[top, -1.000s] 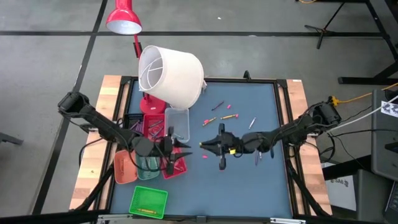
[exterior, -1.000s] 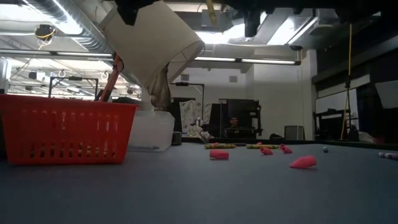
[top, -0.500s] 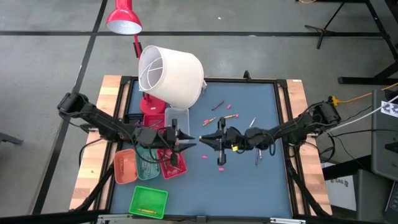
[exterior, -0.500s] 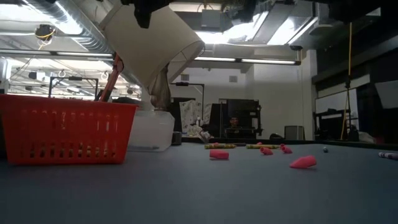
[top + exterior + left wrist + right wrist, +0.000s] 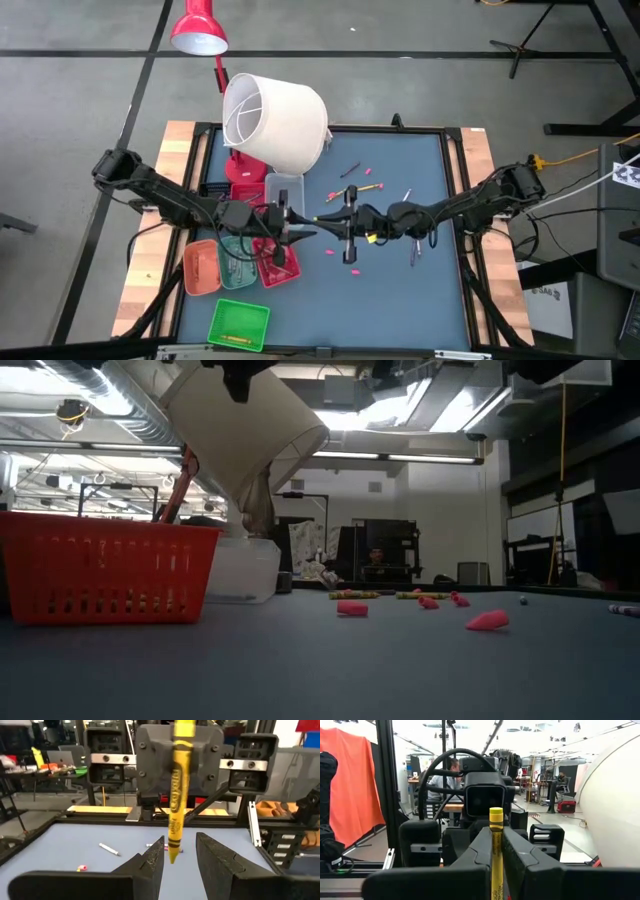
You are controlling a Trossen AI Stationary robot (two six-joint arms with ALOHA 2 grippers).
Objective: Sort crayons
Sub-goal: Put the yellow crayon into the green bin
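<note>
A yellow crayon is clamped in the right gripper above mid-table, facing the parted left gripper. Trays and a lampshade are close by.

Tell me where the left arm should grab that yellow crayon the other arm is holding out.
Probably by its free tip end. The right gripper clamps the yellow crayon at the other end, so its tip sticks out toward the left gripper, whose open jaws already straddle it; closing straight on from the left looks best.
</note>
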